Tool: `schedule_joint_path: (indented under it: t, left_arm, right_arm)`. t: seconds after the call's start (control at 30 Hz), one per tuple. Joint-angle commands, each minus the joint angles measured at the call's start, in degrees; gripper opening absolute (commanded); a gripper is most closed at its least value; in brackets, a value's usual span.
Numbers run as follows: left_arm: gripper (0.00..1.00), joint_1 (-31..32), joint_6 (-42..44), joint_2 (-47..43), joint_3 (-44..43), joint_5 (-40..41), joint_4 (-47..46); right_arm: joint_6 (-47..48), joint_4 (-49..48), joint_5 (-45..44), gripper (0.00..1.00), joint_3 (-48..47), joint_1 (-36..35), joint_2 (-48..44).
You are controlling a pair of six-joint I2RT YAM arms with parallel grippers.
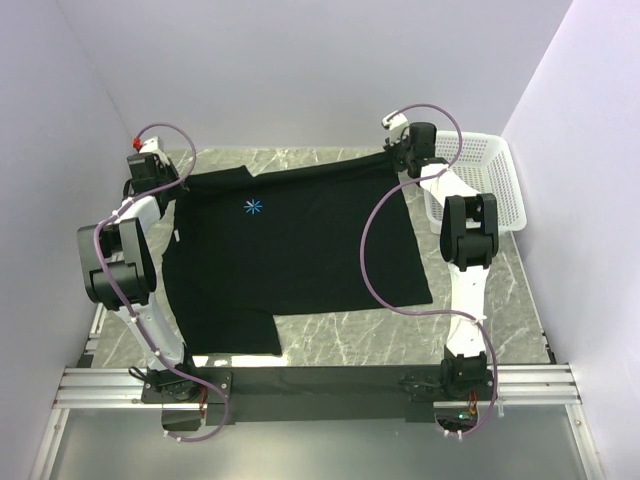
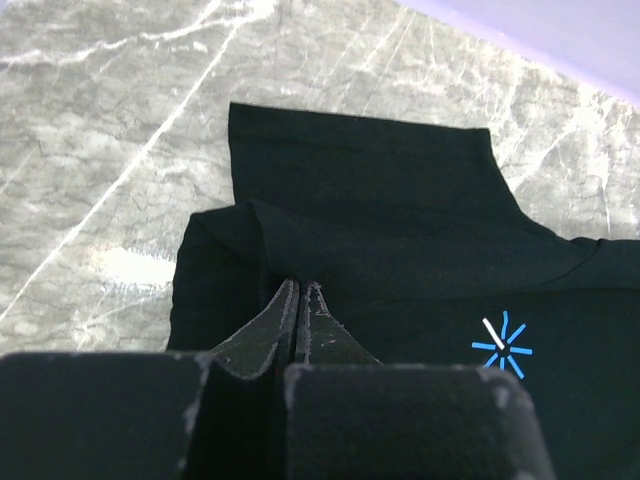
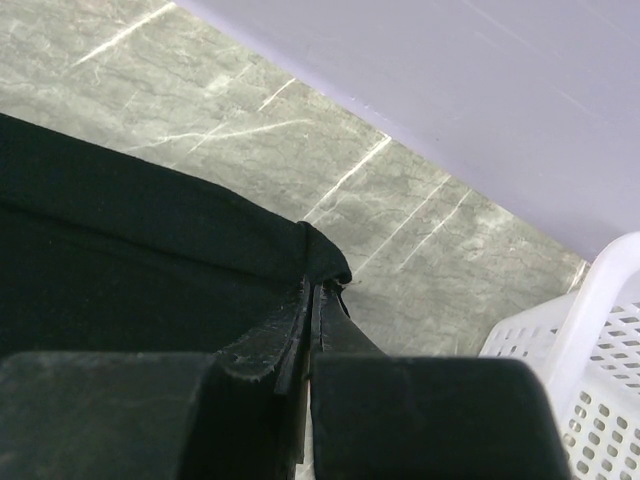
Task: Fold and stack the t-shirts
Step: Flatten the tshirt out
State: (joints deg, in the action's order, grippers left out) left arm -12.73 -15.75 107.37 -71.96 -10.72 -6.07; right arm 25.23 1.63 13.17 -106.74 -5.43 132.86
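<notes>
Pale lilac walls (image 1: pixel 300 60), grey marbled tabletop (image 1: pixel 350 340), soft even light

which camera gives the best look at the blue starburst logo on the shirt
The left wrist view: the logo is largest there, each ray distinct against the black t-shirt. The top external view shows it whole but tiny. The right wrist view shows only a black edge of cloth, no logo.

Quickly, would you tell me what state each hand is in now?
Left hand: closed, holding the black t-shirt.
Right hand: closed, holding the same t-shirt.
</notes>
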Motion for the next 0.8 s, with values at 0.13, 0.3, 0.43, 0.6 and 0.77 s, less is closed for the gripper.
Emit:
schedule_joint_path:
  t: [0.13, 0.3, 0.43, 0.6, 0.77]
  left_arm:
    - [0.01, -0.4, 1.5, -3.2, 0.6, 1.2, 0.4]
    - [0.00, -0.4, 1.7, -3.0, 0.6, 1.6, 0.6]
    - [0.00, -0.4, 1.9, -2.6, 0.4, 1.8, 1.1]
    - [0.00, -0.3, 2.4, -2.8, 0.9, 2.1, 1.5]
    - [0.00, -0.4, 2.7, -2.9, 1.4, 2.4, 1.9]
  right_arm:
    - [2.0, -3.4, -0.9, 0.01, 2.8, 0.9, -4.4]
    - [2.5, -3.7, -1.0, 0.01, 4.8, 0.9, -5.3]
    - [2.8, -4.0, -1.1, 0.02, 5.4, 0.9, -5.9]
    - [3.0, -4.1, -1.2, 0.02, 6.5, 0.9, -6.6]
    - [3.4, -4.2, -1.3, 0.04, 7.4, 0.9, -7.2]
